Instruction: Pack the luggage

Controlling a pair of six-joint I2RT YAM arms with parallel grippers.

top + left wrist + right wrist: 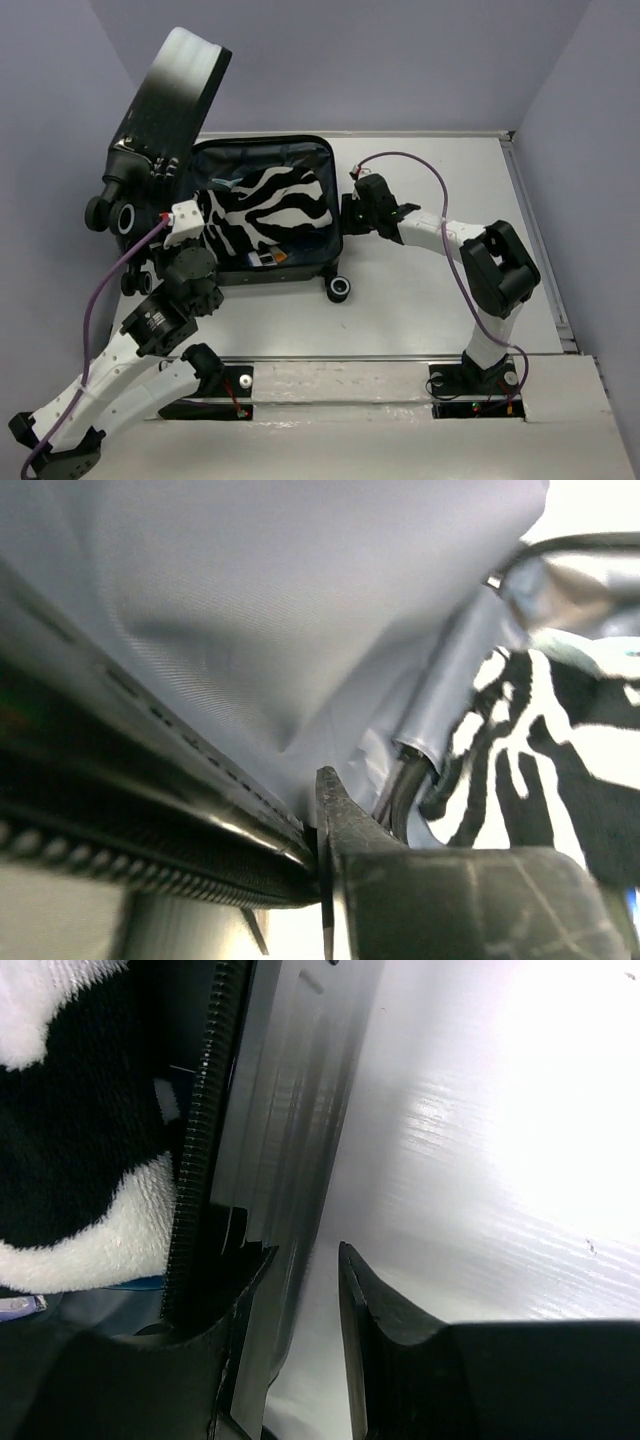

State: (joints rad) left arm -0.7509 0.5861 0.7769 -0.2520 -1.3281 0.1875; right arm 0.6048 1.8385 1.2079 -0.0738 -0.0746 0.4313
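Observation:
The luggage lies open on the table, its dark base (335,190) flat and its black-to-silver lid (170,95) standing up at the left. A zebra-striped cloth (265,205) fills the base. My left gripper (183,222) is at the hinge side; in the left wrist view it (312,815) is shut on the lid's zipper rim (150,825), with one finger (335,825) against the grey lining (250,610) and the other hidden. My right gripper (350,215) is just outside the base's right wall (290,1160), both fingers outside it, part open.
A black wheel (339,289) sticks out at the base's near corner, and more wheels (125,215) sit under the lid at the left. White table (450,300) stretches to the right of the luggage, bounded by grey walls. Small items (268,258) lie under the cloth's near edge.

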